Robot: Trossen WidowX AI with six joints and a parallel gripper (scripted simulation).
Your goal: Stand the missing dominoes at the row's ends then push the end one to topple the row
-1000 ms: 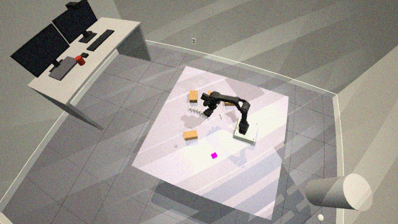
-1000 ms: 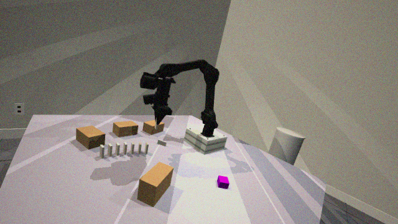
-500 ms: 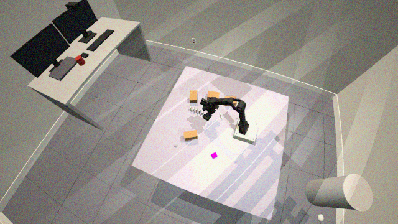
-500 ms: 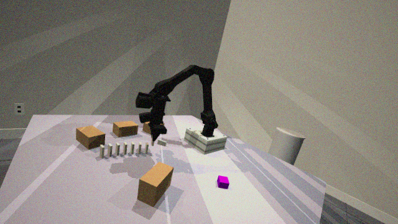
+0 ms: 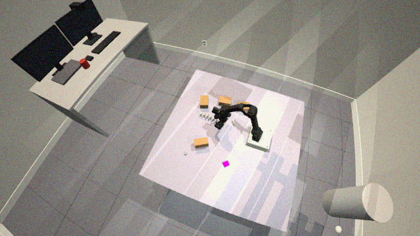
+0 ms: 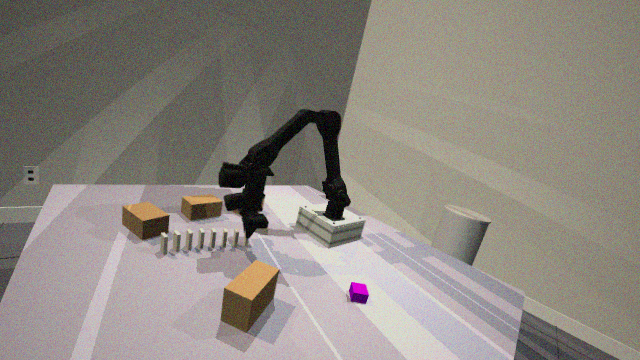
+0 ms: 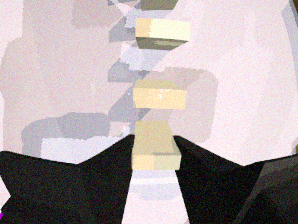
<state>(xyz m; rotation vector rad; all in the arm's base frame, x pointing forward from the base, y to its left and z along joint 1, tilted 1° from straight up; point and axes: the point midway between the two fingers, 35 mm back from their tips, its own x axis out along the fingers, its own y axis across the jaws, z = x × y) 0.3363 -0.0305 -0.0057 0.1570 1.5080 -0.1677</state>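
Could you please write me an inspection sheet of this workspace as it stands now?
Surface: pale pink table top, patterned with grey patches.
Job's things: row of seven cream upright dominoes; another cream domino in the pincer, at the row's near end.
Clutter: three tan cardboard boxes; small magenta cube.
Grippers: black pincer shut on the domino, low by the row.
Cables: nothing seen.
Surroundings: grey cylindrical bin; white desk with two monitors.
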